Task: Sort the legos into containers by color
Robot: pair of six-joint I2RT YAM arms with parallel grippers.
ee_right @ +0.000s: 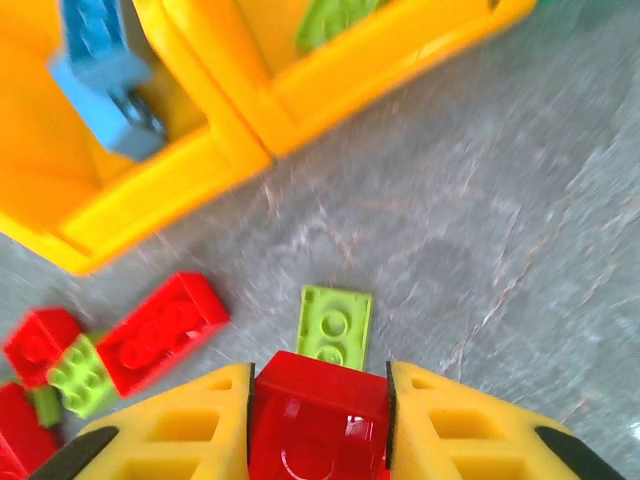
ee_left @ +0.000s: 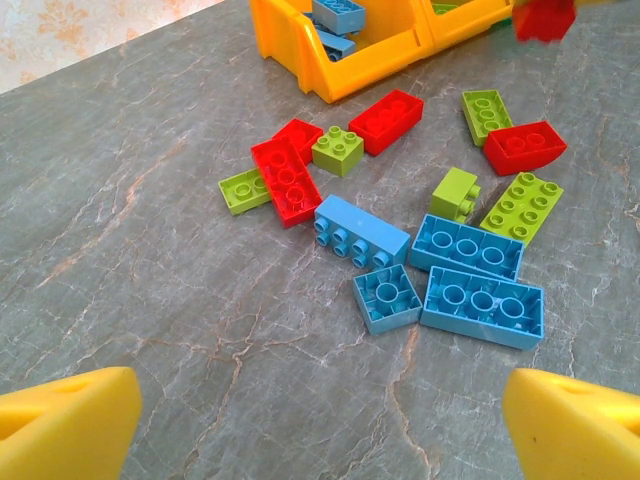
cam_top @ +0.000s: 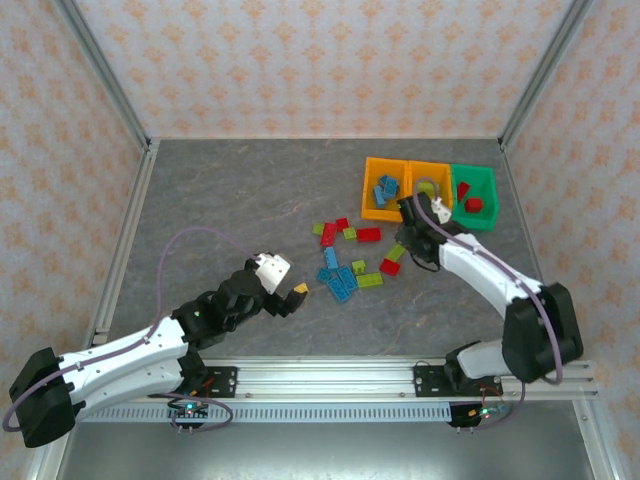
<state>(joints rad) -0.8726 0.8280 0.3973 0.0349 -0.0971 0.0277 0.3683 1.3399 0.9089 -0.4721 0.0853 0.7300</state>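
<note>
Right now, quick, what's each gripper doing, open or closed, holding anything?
Left gripper: open, holding nothing.
Right gripper: closed on a red brick.

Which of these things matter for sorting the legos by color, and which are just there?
Job: loose legos, red brick in right tool, orange bins, green bin, open left tool.
Just there: purple cable, metal rail, patterned walls.

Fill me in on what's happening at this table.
A color sort is under way. The right gripper is shut on a red brick just short of the bins. The left gripper hangs open near the loose bricks on the table. Blue ones lie in the left orange bin, reds in the green bin.
</note>
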